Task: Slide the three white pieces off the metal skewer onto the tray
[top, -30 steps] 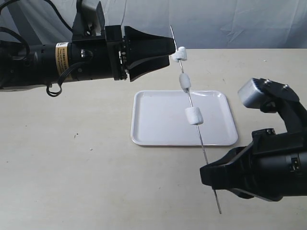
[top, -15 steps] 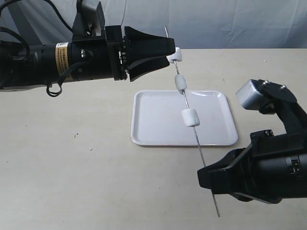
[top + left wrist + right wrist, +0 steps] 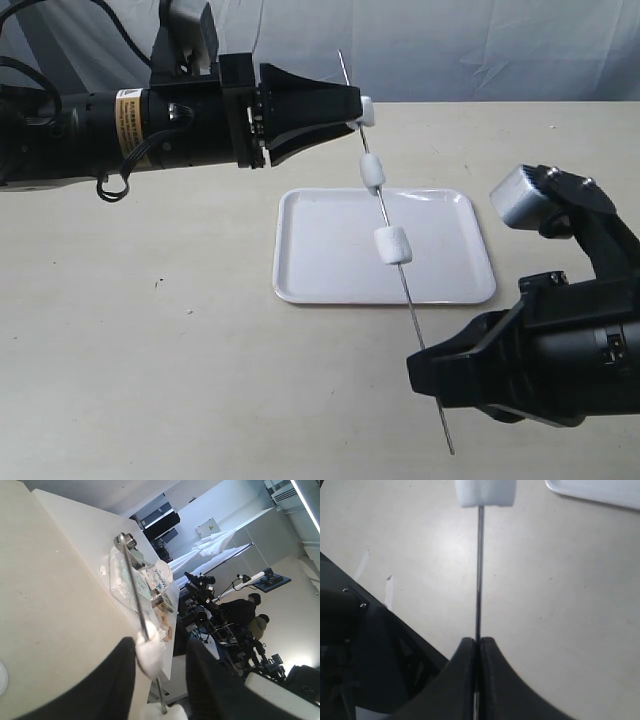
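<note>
The metal skewer [image 3: 410, 300] slants steeply over the white tray [image 3: 320, 262]. My right gripper [image 3: 420, 360] is shut on its lower end, and the tip pokes out below. Three white pieces are threaded on it: the top one [image 3: 366, 110], a middle one [image 3: 372, 173] and the lowest [image 3: 392, 245] above the tray. My left gripper [image 3: 357, 108] is open, its fingers either side of the top piece. In the left wrist view that piece [image 3: 149, 652] rests against one finger, with a gap to the other. In the right wrist view the skewer [image 3: 479, 570] rises from the closed gripper [image 3: 477, 642] to the lowest piece [image 3: 485, 492].
The tray lies on a beige table [image 3: 180, 350]. A pale backdrop [image 3: 480, 50] hangs behind the table's far edge. The left arm's black body [image 3: 120, 130] stretches over the table's left rear, and the right arm [image 3: 580, 330] fills the front right corner.
The skewer has shifted left with my right gripper. The left gripper's jaws have narrowed round the top white piece.
</note>
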You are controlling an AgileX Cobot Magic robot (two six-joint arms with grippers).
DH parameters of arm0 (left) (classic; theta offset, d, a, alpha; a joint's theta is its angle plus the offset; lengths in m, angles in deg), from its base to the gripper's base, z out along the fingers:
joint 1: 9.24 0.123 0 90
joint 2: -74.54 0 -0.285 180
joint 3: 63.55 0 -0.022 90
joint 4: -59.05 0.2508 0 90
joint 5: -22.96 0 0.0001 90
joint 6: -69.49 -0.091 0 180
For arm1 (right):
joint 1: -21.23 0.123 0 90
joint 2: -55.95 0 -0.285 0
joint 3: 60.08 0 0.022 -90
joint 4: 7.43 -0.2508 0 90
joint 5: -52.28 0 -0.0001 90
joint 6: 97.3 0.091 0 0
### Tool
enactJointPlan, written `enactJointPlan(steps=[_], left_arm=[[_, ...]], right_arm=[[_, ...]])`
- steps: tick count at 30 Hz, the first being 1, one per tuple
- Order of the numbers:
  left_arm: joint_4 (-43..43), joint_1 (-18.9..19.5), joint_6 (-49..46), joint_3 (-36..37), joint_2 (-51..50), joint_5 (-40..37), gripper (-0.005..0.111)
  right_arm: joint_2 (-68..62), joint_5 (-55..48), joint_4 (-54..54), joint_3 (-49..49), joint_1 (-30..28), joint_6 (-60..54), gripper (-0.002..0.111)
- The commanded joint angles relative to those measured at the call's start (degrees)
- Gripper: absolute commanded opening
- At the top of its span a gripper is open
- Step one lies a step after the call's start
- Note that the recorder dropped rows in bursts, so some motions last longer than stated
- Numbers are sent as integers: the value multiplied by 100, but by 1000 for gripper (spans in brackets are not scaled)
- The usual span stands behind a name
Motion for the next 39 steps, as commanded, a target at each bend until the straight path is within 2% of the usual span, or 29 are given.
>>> enactJointPlan(steps=[1,8,11,13,22,29,39], left_arm=[[-9,-38,-27,-35,7,44,28],[-65,-38,-62,-35,7,44,18],[-76,-38,-74,-35,7,44,11],[-112,-38,-179,-35,7,44,0],[-230,-38,-358,-35,7,44,0],[-723,-38,-582,-35,7,44,0],[-928,185,-657,-368,7,44,0]], right_arm=[[33,52,-34,2,1,-73,-1],[33,52,-34,2,1,-73,-1],[33,62,-11,2,1,-73,-1],[33,62,-11,2,1,-73,-1],[33,29,1,-12,1,-73,-1],[33,-45,-24,-323,1,-73,-1],[42,-134,-169,-682,1,-73,-1]])
